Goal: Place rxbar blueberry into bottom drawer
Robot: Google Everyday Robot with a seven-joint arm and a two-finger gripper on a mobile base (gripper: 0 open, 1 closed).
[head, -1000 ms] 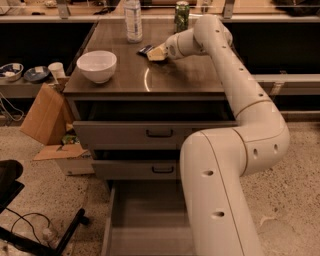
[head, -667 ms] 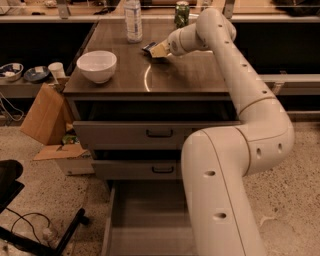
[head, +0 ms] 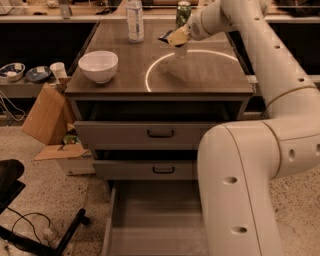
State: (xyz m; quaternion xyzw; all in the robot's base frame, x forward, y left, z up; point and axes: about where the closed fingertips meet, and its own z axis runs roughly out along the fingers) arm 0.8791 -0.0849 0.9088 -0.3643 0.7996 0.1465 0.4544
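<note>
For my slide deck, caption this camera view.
The hand holds the rxbar blueberry above the countertop near the green can; bottom drawer stands open below.

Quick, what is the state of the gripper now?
Gripper: closed on the rxbar blueberry, above the table top, near the green can.

The white arm (head: 280, 75) rises from a thick segment at lower right, bends at the elbow and reaches left over the table (head: 200, 75). Its gripper (head: 174, 37) hangs above the far side, jaws clamped on the rxbar blueberry (head: 165, 35).
</note>
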